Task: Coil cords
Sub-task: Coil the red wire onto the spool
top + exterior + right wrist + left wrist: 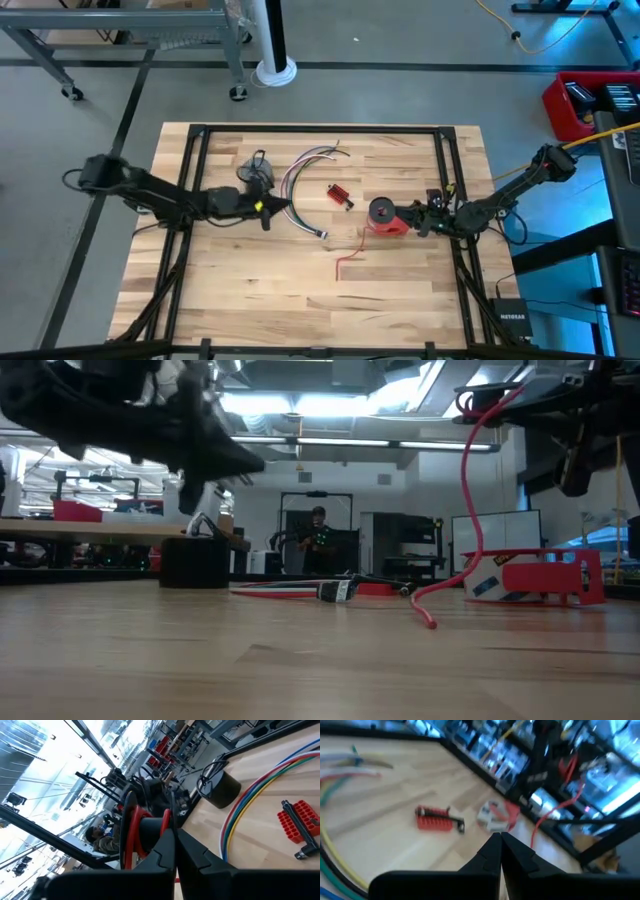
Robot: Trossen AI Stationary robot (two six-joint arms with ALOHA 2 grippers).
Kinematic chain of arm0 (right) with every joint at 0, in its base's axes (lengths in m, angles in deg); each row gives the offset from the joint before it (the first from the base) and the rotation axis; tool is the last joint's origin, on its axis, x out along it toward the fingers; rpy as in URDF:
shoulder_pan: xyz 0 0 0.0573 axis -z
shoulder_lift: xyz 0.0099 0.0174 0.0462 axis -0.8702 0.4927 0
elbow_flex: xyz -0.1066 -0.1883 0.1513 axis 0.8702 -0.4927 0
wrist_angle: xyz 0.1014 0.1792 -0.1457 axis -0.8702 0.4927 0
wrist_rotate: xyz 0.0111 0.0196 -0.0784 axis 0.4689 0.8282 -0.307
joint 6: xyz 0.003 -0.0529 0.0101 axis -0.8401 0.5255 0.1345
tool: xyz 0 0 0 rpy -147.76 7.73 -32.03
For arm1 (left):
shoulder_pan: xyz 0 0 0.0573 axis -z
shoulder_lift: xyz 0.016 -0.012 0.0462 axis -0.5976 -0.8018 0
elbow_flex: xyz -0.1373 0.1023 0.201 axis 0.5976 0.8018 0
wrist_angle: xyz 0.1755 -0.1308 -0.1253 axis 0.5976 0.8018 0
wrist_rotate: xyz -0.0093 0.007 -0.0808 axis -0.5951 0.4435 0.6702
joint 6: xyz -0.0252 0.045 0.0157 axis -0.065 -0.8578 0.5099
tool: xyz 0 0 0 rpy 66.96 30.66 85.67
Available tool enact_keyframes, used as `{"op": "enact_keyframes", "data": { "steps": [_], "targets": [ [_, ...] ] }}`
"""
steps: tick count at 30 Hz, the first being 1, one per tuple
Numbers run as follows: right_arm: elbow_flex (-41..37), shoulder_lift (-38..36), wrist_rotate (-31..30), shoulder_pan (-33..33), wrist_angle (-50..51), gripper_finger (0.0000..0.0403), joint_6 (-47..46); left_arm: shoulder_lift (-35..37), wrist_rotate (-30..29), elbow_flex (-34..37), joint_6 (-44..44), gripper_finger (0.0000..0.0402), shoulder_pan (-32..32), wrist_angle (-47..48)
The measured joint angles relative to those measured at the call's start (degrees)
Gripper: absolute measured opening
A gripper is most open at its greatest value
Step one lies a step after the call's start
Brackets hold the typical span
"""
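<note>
The long bundle of coloured wires lies curved on the table, its plug end toward the near side. My left gripper is shut and empty, just left of the bundle and above the table. My right gripper is shut on the rim of a black spool of red cord and raised at the table's right. A small dark coil with a black loop stands at the far left and also shows in the right wrist view. My right gripper pinches the rim of the black spool of red cord between its two fingers, coming level from the table's right side. The rest of the cord hangs slack below the fingers in a curve. Its free end lies on the table.
A red tape roll sits on the table beside my right gripper and also shows in the low view. A small red block lies between the bundle and the roll. A person stands far behind the table.
</note>
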Motion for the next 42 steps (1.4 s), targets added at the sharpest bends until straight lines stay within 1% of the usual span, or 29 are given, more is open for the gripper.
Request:
{"op": "enact_keyframes", "data": {
  "steps": [3, 5, 8, 12, 14, 17, 20, 24, 26, 35, 38, 42],
  "targets": [
    [0.0, 0.0, 0.0, 0.0, -0.71, 0.0003, 0.38, -8.31, 0.13, -3.33, -0.37, 0.0002, 1.04, -2.84],
    [0.0, 0.0, 0.02, 0.0, -0.67, 0.0003, 0.38, -13.64, 0.15, -6.66, -2.21, 0.0002, 1.48, -4.74],
    [0.0, 0.0, 0.03, 0.0, -0.71, 0.0003, 0.38, -20.7, 0.12, -12.23, -7.56, 0.0002, 1.85, -5.56],
    [0.0, 0.0, 0.83, 0.0, -0.67, 0.0003, 0.35, -28.26, 0.19, -19.93, -15.06, 0.0002, 1.85, -5.61],
    [0.0, 0.0, 1.05, 0.0, -0.7, 0.0003, 0.35, -31.44, 1.66, -23.55, -16.94, 0.0002, 1.75, -5.54],
    [0.0, 0.0, 1.07, 0.0, -0.67, 0.0003, 0.33, -35.05, 7.53, -28.73, -16.56, 0.0002, 1.25, -2.61],
    [0.0, 0.0, 1.09, 0.0, -0.65, 0.0003, 0.33, -36.68, 12.94, -32.94, -15.43, 0.0002, 0.93, 2.77],
    [0.02, 0.0, 1.71, 0.0, -0.61, 0.0003, 0.33, -37.09, 15.39, -35.86, -16.89, 0.0002, 0.91, 6.58],
    [0.02, 0.0, 2.53, 0.0, -0.6, 0.0003, 0.33, -37.07, 15.54, -36.32, -17.28, 0.0002, 0.93, 6.58],
    [0.02, 0.0, 2.58, 0.0, -0.6, 0.0003, 0.35, -37.07, 14.96, -36.36, -19.81, 0.0004, -0.2, 6.31],
    [0.02, 0.0, 2.58, 0.0, -0.6, 0.0003, 0.37, -37.07, 14.99, -36.36, -18.8, 0.0026, -0.16, 6.96],
    [0.02, 0.0, 2.58, 0.0, -0.6, 0.0003, 0.38, -37.07, 14.99, -36.36, -17.17, 0.0078, -0.1, 8.38]
  ]
}}
